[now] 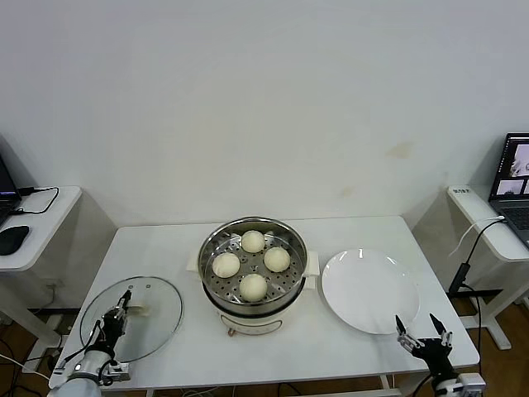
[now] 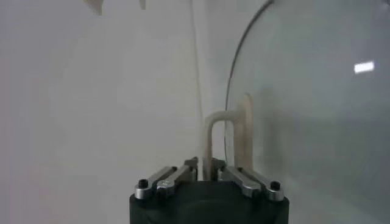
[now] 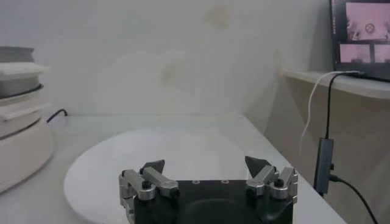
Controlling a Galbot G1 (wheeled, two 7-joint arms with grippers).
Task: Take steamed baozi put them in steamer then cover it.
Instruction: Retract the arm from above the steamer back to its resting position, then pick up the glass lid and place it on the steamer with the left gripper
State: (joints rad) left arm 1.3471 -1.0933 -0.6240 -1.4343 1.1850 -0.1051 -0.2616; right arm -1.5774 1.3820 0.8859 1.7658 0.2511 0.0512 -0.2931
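Nearest, at the front left corner of the surface, the left tool sits closed on the cream handle of the lid; the left wrist view shows the handle pinched between the narrowed fingers. The glass lid lies flat on the surface, well left of the steamer. At the front right corner, the right tool hovers with its fingers spread wide and nothing between them, just at the near rim of the plate. The plate, white and bare, lies just right of the steamer, close to its side handle. The steamer stands mid-surface on its cream base, uncovered. Four buns rest on its perforated tray in a diamond: one near, one left, one right, one far, each apart from the others. Farther back rises a plain white wall; side desks flank the surface, the right one carrying a laptop.
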